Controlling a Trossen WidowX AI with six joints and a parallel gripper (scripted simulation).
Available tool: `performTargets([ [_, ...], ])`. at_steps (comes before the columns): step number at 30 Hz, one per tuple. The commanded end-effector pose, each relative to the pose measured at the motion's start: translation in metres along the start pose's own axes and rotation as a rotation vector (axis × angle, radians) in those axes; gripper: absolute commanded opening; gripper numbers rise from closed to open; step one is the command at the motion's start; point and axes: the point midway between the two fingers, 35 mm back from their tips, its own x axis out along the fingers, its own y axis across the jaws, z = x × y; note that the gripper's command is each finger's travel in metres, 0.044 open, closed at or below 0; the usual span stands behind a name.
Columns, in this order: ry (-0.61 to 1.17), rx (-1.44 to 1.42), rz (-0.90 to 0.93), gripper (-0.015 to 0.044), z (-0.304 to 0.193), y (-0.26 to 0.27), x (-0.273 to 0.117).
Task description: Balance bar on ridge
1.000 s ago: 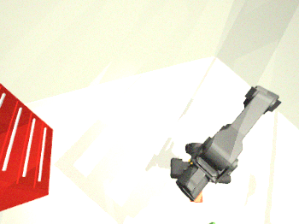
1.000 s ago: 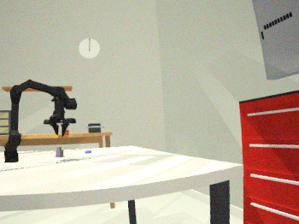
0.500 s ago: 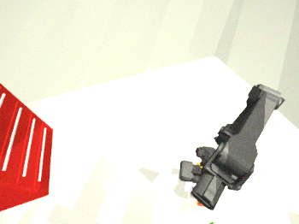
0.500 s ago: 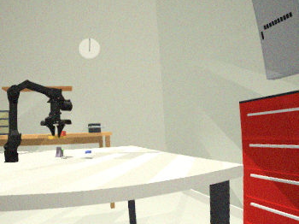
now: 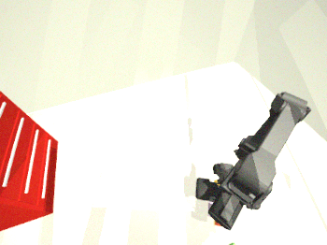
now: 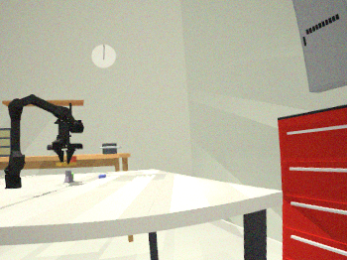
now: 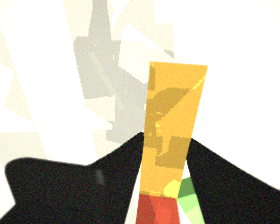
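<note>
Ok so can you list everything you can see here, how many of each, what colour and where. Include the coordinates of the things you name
bar (image 7: 172, 105): one, yellow-orange with a red end, between the fingers
small ridge block (image 6: 68, 177): one, greyish purple, on the table below the gripper
small piece (image 6: 102, 176): one, blue, on the table
table (image 5: 121, 161) (image 6: 208, 205): one, white, under the arm
drawer cabinet (image 5: 52, 180) (image 6: 312, 148): one, red with pale handles, beside the table
wall box (image 6: 322, 57): one, grey, above the cabinet
clock (image 6: 99, 57): one, pale, on the wall
arm (image 5: 262, 161) (image 6: 15, 131): one, black
gripper (image 6: 65, 162) (image 7: 164, 139): one, black, closed on the bar
</note>
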Motion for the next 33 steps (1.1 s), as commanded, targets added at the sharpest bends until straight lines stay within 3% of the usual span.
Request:
performTargets([
  [1, -0.001, 0.005, -0.005, 0.0, 0.001, -0.001, 0.007],
  [33, -0.001, 0.005, -0.005, 0.0, 0.001, -0.002, 0.017],
])
